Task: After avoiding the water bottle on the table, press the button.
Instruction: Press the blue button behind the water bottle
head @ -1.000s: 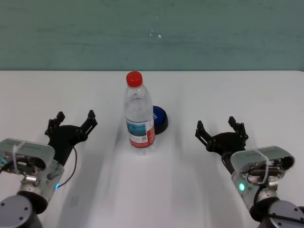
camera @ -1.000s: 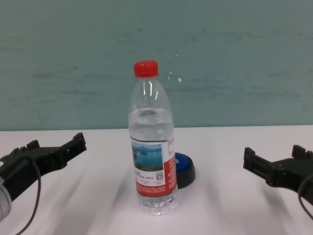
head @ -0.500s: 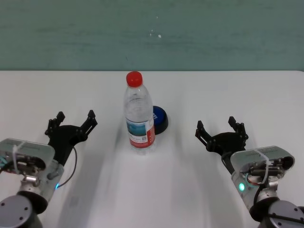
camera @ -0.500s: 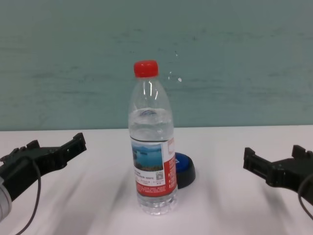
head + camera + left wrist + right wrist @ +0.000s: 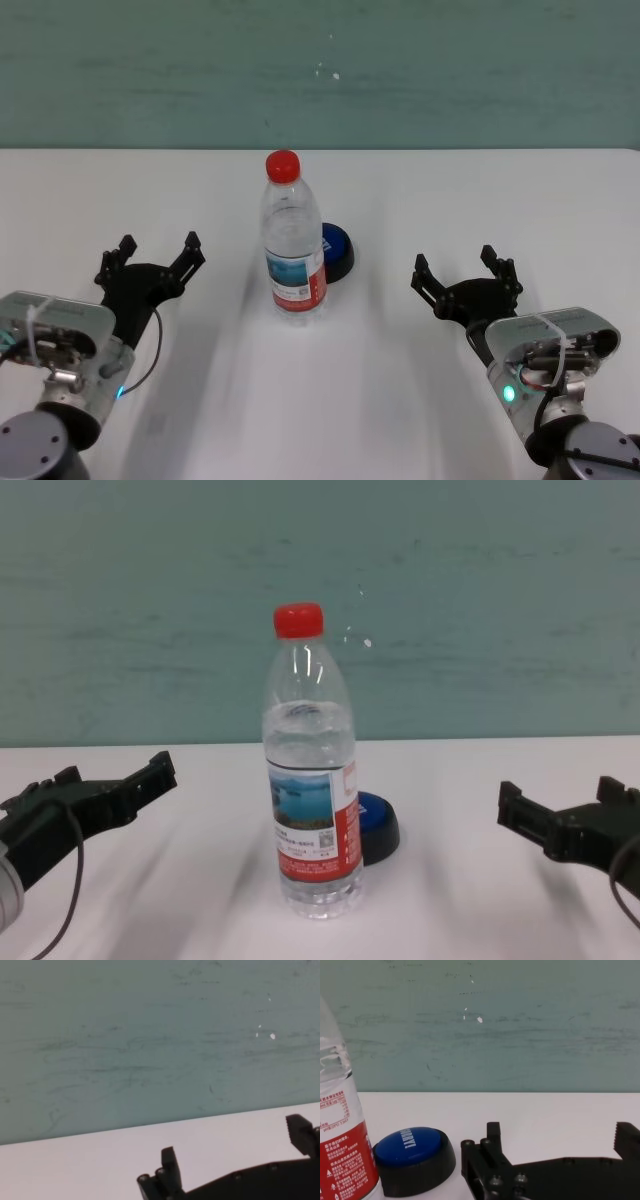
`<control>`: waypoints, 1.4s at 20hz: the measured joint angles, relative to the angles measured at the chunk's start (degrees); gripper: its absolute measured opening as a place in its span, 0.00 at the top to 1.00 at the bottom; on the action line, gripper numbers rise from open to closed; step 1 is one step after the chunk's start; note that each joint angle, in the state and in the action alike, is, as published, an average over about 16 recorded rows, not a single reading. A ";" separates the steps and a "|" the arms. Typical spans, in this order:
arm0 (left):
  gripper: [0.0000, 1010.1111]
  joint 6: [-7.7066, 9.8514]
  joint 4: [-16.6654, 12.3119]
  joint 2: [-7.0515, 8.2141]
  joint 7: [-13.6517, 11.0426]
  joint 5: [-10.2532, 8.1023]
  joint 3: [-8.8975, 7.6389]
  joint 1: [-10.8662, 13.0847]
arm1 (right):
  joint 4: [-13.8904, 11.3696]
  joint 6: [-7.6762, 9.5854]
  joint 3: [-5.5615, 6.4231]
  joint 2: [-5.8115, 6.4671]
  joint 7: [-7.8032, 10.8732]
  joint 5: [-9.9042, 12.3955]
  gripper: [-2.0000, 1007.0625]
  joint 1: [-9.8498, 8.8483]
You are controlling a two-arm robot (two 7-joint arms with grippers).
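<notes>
The water bottle (image 5: 294,240) (image 5: 310,780) stands upright at the middle of the white table (image 5: 400,400), clear with a red cap and a lake label. Just behind it to the right sits the button (image 5: 336,252) (image 5: 378,826) (image 5: 412,1157), a blue dome on a black base, partly hidden by the bottle. My left gripper (image 5: 157,255) (image 5: 105,780) (image 5: 235,1160) rests open, well left of the bottle. To the right of the bottle and button my right gripper (image 5: 465,270) (image 5: 565,810) (image 5: 555,1142) is open and holds nothing.
A teal wall (image 5: 320,70) rises behind the table's far edge. The bottle stands directly in front of the button as seen from my body; the bottle's edge (image 5: 342,1150) shows beside the button in the right wrist view.
</notes>
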 joint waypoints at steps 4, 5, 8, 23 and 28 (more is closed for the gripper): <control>0.01 0.16 -0.41 0.15 0.17 0.39 -0.18 0.43 | 0.00 0.00 0.00 0.00 0.00 0.00 0.00 0.00; 0.01 0.25 -0.63 0.22 0.31 0.63 -0.28 0.65 | 0.00 0.00 0.00 0.00 0.00 0.00 0.00 0.00; 0.01 0.59 -1.70 0.56 0.89 1.73 -0.74 1.64 | 0.00 0.00 0.00 0.00 0.00 0.00 0.00 0.00; 0.01 -1.31 -13.73 4.53 -1.20 7.32 -3.51 15.31 | 0.00 0.00 0.00 0.00 0.00 0.00 0.00 0.00; 0.01 -4.66 -15.02 5.54 -4.47 8.04 -2.94 18.16 | 0.00 0.00 0.00 0.00 0.00 0.00 0.00 0.00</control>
